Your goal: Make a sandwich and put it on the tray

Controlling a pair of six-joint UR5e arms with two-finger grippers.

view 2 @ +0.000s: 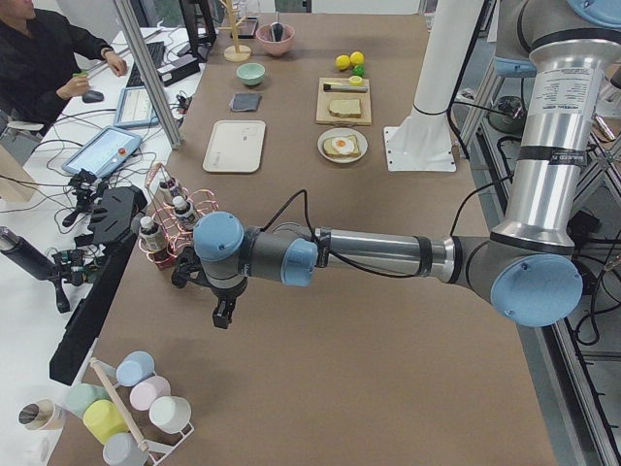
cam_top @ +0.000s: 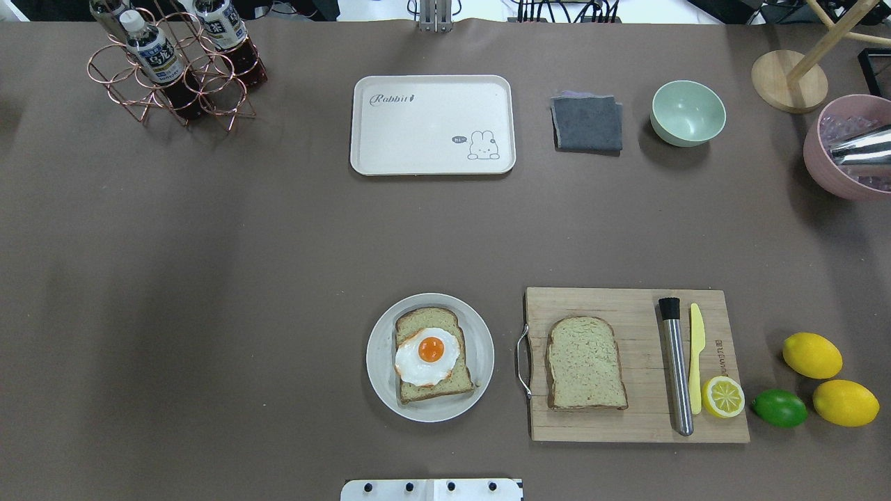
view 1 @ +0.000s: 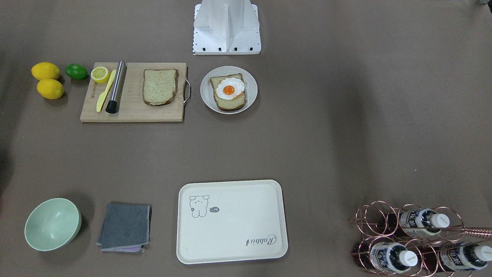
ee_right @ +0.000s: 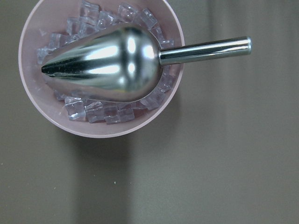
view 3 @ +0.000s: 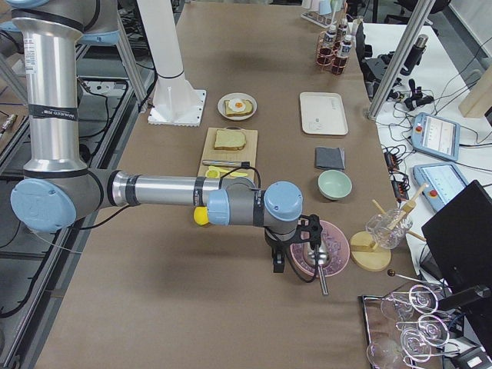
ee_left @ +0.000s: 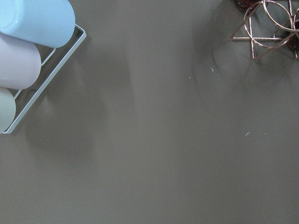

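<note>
Half our sandwich (cam_top: 426,319) is built: egg (cam_top: 427,356) on one slice on the round plate (cam_top: 381,348), the second slice (cam_top: 586,363) on the cutting board (cam_top: 626,306). Capping and moving to the tray (cam_top: 418,132) remain. Left gripper (view 2: 221,316) and right gripper (view 3: 278,265): jaws apart or together, we cannot tell.

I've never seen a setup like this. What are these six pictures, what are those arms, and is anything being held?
Two robot arms stand at one table, each ending in a two-finger gripper. Two pictures look down on the table from opposite sides, two look along it from its ends, and two come from wrist cameras. The left gripper hangs over bare table near a bottle rack; the right gripper hangs by a pink bowl of ice. Nothing seems held. On the table lie a cream tray, a plate with bread and fried egg, and a second slice on a wooden board.
</note>
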